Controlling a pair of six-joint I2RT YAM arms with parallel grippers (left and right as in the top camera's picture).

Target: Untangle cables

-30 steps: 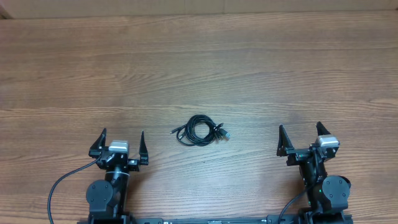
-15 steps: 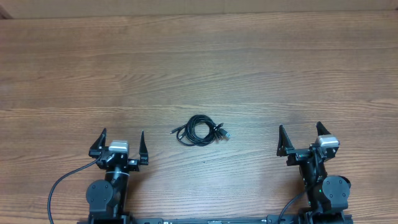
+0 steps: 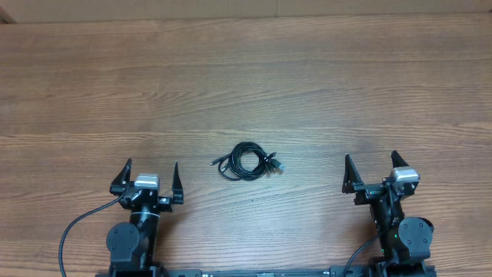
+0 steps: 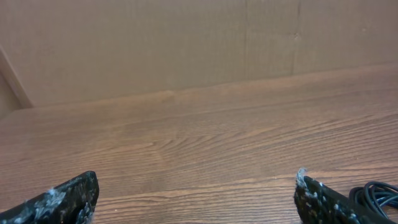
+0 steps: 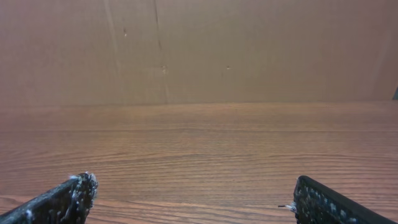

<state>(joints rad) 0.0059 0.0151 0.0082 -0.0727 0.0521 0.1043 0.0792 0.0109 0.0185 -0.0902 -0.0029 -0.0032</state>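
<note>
The broad brown wood-grain surface (image 3: 246,77) fills the overhead frame and is bare apart from one small knot of work at its lower middle. My two arms sit at the bottom edge. My left claw (image 3: 151,165) at the lower left and my right claw (image 3: 370,157) at the lower right both have their fingers spread wide apart, and neither is holding or touching anything. Between them, a little nearer my left side, lie the thin black cables (image 3: 244,162), wound together into one tight little coil flat on the wood. A small silvery-tipped plug (image 3: 279,165) pokes out at the coil's right and a dark plug end (image 3: 215,161) at its left. My left wrist view catches only the edge of the coil at its lower right corner, and my right wrist view shows none of it. I judge the untangling not yet begun; both arms are still. Next, I think, one claw must come down on the coil to pin it. The other should then take a loose plug end and draw it clear without dragging the whole bundle.
</note>
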